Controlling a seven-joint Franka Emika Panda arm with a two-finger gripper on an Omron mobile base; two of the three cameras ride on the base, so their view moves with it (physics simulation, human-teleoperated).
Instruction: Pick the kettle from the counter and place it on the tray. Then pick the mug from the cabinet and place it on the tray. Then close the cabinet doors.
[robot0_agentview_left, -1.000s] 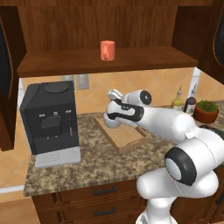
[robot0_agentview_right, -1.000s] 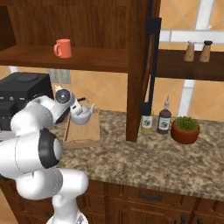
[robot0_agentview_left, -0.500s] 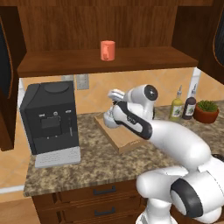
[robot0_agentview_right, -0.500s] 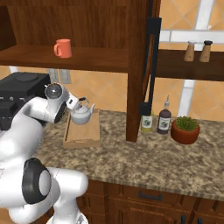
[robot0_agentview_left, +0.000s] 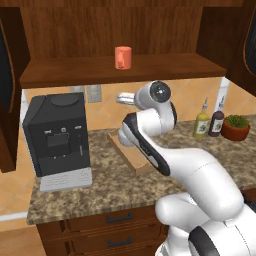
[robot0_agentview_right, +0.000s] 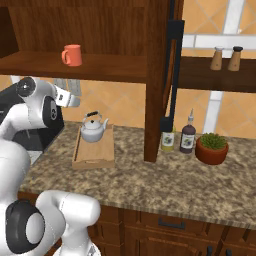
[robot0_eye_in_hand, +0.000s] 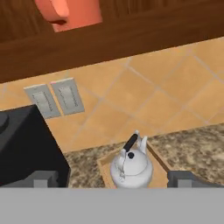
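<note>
Raised since a second ago — gripper (robot0_agentview_right: 72, 101), fingers spread, empty, above kettle (robot0_agentview_right: 94, 129). Kettle upright on tray (robot0_agentview_right: 95, 153), left counter (robot0_agentview_right: 165, 180). Mug (robot0_agentview_right: 72, 55) on cabinet (robot0_agentview_right: 107, 67) shelf.

Counter (robot0_agentview_right: 165, 185) carries tray (robot0_agentview_right: 93, 155), coffee machine (robot0_agentview_left: 59, 135), 2 bottles (robot0_agentview_right: 179, 137), plant pot (robot0_agentview_right: 212, 150).

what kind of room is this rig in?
A simulated home kitchen: a speckled granite counter over wooden drawers, a black coffee machine beside wall switches on tiled backsplash, and a kettle on a wooden tray.
</note>
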